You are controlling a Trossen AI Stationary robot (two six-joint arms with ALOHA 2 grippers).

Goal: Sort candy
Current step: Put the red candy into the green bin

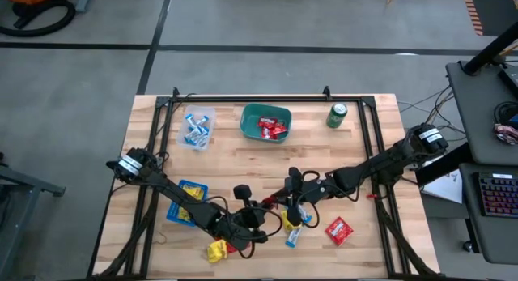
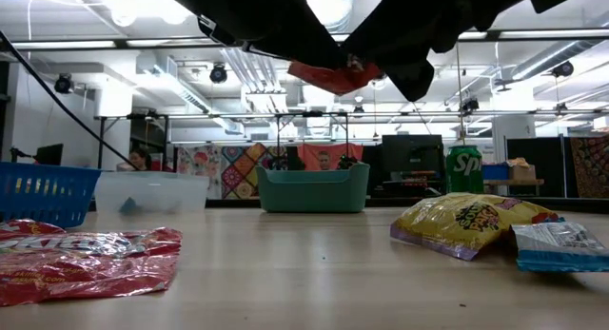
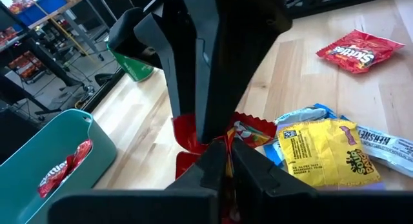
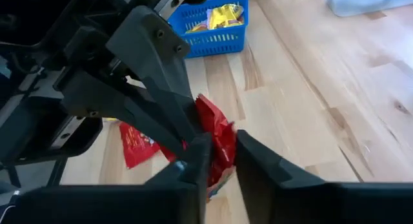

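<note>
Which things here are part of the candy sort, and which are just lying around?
Job: held red packet, clamped between left gripper and right gripper; loose red packet, yellow packet, blue-and-white wrapper; teal bin, clear bin, blue basket, each holding candy.
Lying about: green can beside the teal bin; keyboard on the side desk.
</note>
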